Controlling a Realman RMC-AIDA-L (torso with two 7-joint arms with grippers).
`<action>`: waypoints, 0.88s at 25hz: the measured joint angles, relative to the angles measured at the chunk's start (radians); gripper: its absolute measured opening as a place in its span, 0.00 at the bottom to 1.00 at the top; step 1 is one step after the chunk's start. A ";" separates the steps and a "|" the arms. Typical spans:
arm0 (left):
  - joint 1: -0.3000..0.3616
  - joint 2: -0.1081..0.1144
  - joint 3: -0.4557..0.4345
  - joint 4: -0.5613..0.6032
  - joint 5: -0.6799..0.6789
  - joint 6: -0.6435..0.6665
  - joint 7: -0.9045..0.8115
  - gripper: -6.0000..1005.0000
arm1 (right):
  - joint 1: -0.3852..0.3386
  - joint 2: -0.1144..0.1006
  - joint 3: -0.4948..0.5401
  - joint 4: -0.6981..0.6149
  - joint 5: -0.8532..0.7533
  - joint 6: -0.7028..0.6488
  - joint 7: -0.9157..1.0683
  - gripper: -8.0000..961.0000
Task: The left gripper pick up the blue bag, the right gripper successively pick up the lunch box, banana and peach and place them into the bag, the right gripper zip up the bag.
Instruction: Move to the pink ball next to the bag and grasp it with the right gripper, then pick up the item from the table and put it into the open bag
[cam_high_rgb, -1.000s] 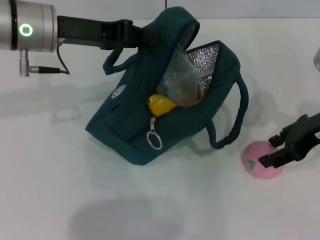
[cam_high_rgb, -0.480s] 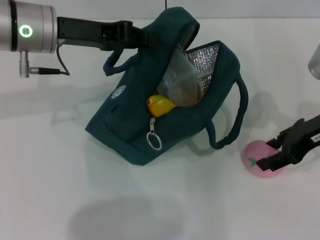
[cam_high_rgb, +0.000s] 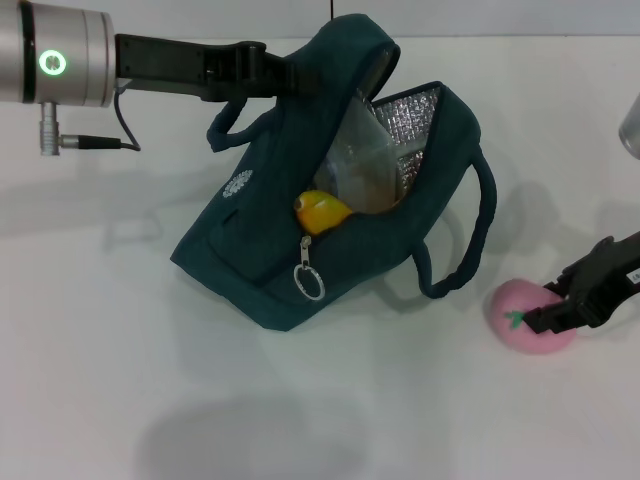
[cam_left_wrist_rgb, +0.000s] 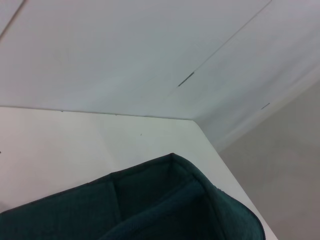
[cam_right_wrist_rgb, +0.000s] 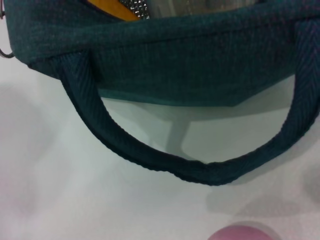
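The left gripper (cam_high_rgb: 283, 78) reaches in from the far left and is clamped on the top edge of the blue bag (cam_high_rgb: 260, 255), holding that far side up so the mouth gapes open toward the right and the silver lining shows. Inside the opening lies the clear lunch box (cam_high_rgb: 362, 165), and just in front of it the banana (cam_high_rgb: 321, 211) — its yellow-orange end pokes out beside the zipper's metal ring pull (cam_high_rgb: 308, 280). One loop handle (cam_high_rgb: 470, 235) droops from the bag's right side onto the white table (cam_high_rgb: 120, 360). The peach (cam_high_rgb: 528, 316) sits on the table at the near right, well apart from the bag's body but near that handle. The right gripper (cam_high_rgb: 551, 305) comes in from the right edge, low at the peach, with its fingers spread around the fruit's right side — they touch or nearly touch it, not yet clenched.
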 joint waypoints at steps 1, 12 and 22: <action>0.000 0.000 0.000 0.000 0.000 0.000 0.000 0.06 | 0.000 0.000 0.002 -0.002 0.000 0.001 -0.003 0.53; 0.001 0.001 0.000 0.000 -0.009 0.000 0.001 0.06 | 0.000 -0.009 0.239 0.007 0.065 -0.117 -0.079 0.26; -0.005 -0.006 0.008 0.000 -0.024 0.009 0.002 0.06 | 0.005 -0.100 0.548 0.242 0.629 -0.343 -0.330 0.17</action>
